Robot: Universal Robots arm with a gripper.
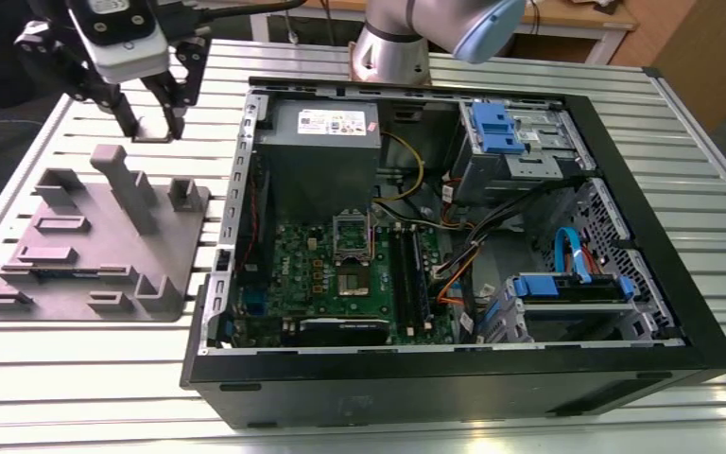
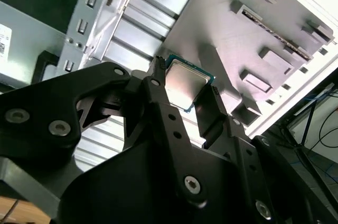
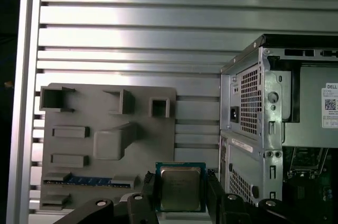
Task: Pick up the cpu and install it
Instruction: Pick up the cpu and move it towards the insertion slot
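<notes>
The cpu (image 2: 185,82) (image 3: 180,186), a small square chip with a silvery top and a blue-green rim, is clamped by two opposite edges between my black fingers (image 2: 158,89). My gripper (image 1: 148,121) (image 2: 186,91) (image 3: 180,195) is shut on it and hangs in the air above the slatted table, just past the far end of the grey fixture plate (image 1: 98,246) (image 3: 105,145) and to the exterior view's left of the open computer case. The green motherboard (image 1: 337,274) lies inside the case, with its socket (image 1: 353,238) uncovered and the metal frame standing up.
The black case (image 1: 464,378) holds a power supply (image 1: 319,132), blue drive brackets (image 1: 495,128) and loose cables (image 1: 464,255). Upright posts (image 1: 129,184) rise from the fixture plate. The arm's base (image 1: 395,47) stands behind the case. The slatted metal table (image 1: 73,378) extends in front.
</notes>
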